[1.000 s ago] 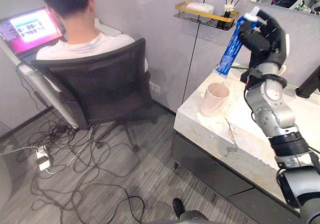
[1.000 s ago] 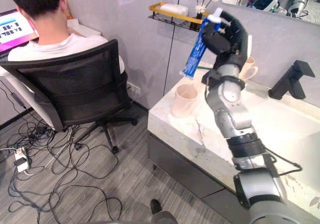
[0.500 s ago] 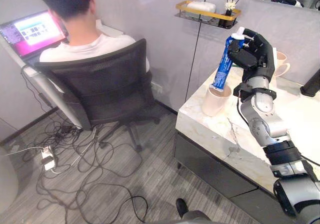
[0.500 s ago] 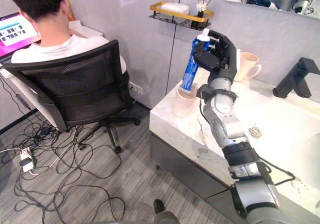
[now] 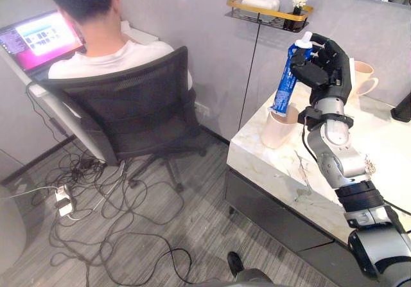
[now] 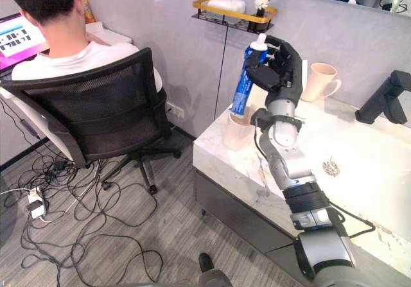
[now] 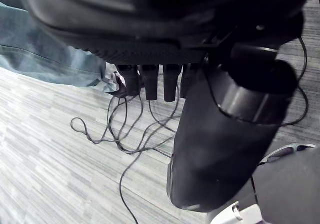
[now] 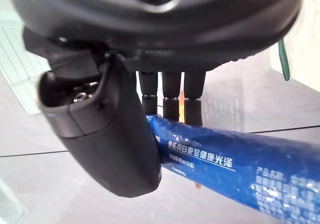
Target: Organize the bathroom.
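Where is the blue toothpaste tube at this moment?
The blue toothpaste tube stands upright in the right hand, its lower end in the beige cup at the marble counter's corner.

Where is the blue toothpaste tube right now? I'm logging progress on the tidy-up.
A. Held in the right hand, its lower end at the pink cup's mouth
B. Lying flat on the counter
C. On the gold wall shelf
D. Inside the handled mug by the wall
A: the right hand is curled round the blue toothpaste tube, cap up, with its lower end at the rim of the pink cup on the counter.
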Tool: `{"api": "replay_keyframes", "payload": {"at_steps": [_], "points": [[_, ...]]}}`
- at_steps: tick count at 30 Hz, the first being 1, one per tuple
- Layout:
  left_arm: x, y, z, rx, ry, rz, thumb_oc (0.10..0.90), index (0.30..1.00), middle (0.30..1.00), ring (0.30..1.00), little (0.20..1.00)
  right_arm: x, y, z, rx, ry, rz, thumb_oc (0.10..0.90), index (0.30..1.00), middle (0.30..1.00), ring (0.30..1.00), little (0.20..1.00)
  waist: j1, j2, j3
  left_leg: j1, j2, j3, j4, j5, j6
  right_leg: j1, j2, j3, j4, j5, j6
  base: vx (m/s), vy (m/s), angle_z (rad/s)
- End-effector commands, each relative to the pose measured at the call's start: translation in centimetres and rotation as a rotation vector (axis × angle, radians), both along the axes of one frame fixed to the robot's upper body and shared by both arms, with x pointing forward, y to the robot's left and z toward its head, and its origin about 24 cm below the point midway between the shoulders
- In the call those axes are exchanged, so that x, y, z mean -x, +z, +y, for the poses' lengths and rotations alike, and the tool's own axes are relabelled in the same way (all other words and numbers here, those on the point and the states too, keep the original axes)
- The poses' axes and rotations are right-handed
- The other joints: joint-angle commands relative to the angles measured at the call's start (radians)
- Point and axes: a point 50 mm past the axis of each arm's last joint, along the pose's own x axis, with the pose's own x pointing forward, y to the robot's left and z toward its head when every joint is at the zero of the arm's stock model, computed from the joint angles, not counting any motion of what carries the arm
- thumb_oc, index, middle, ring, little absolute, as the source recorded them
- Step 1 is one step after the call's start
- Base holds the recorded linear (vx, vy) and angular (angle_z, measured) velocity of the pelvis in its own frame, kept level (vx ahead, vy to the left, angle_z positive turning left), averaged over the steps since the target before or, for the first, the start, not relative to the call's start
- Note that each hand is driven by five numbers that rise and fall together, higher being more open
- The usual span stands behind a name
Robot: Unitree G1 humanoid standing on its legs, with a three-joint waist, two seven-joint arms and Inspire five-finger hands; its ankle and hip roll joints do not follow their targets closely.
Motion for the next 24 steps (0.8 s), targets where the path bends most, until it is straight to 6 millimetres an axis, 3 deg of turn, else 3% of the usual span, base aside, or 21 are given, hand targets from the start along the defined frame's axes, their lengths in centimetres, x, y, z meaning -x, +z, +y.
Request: {"api": "replay_keyframes", "payload": {"at_steps": [1, 7, 11, 24], "points": [[3.1, 0.9, 3.0, -0.119, -0.034, 0.151, 0.8, 0.9, 0.9, 0.9, 0.9, 2.1, 7.0, -0.4, -0.006, -0.022, -0.399, 0.4, 0.3, 0.3, 0.3, 0.3, 0.019, -0.033, -0.024, -0.007, -0.004, -0.024, 0.195, -0.126, 0.035, -0.12, -0.04, 0.043, 0.113, 0.022, 0.078, 0.0, 0.001, -0.04], [3.3, 0.9, 2.9, -0.118, -0.038, 0.154, 0.8, 0.9, 0.9, 0.9, 0.9, 2.3, 6.9, -0.4, -0.001, -0.029, -0.405, 0.4, 0.3, 0.3, 0.3, 0.3, 0.013, -0.025, -0.018, -0.007, -0.007, -0.018, 0.195, -0.125, 0.037, -0.119, -0.037, 0.051, 0.109, 0.026, 0.076, 0.0, 0.002, -0.02], [3.2, 0.9, 2.9, -0.113, -0.058, 0.147, 0.8, 0.9, 0.9, 0.9, 0.9, 2.3, 7.3, -1.4, 0.006, -0.049, -0.405, 0.4, 0.3, 0.3, 0.3, 0.3, 0.022, -0.017, -0.016, -0.004, -0.012, -0.019, 0.197, -0.128, 0.037, -0.117, -0.038, 0.047, 0.11, 0.026, 0.083, 0.0, 0.0, 0.0], [3.6, 0.6, 2.2, -0.127, -0.084, 0.142, 0.8, 0.9, 0.9, 0.9, 0.9, 2.5, 7.2, -2.1, -0.011, -0.072, -0.398, 0.4, 0.3, 0.3, 0.3, 0.3, 0.03, -0.023, -0.013, -0.01, -0.008, -0.012, 0.216, -0.143, 0.042, -0.121, -0.044, 0.039, 0.116, 0.024, 0.086, 0.0, 0.0, 0.0]]}}
